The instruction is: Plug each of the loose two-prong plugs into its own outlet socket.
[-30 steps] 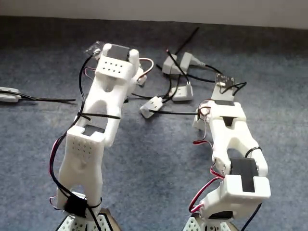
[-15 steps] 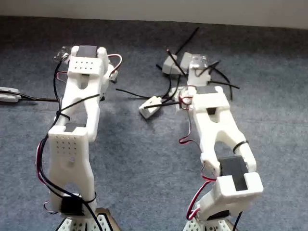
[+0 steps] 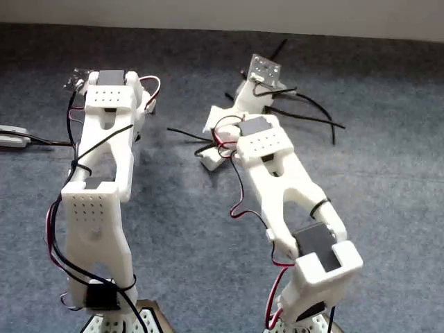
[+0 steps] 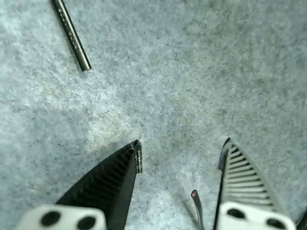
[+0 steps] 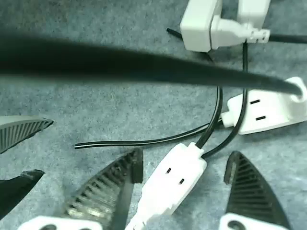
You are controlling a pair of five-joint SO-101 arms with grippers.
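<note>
Grey carpet (image 3: pixel 180 236) covers the table. Well left of the white socket (image 5: pixel 168 184), the left gripper (image 4: pixel 182 143) hangs wide open over bare carpet, holding nothing, probably parked out of the way. The right gripper (image 5: pixel 186 155) is spread astride that socket without clasping it, seemingly lined up to grasp. A second socket (image 5: pixel 268 112) lies near it.

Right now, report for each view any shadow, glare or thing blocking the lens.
Right wrist view: a thick black cable crosses near the lens, hiding a strip of carpet; the white plastic two-slot socket block between the open right claw's fingers is evenly lit. Left wrist view: faint shadow beside the open left claw. High view: soft light, no glare.
</note>
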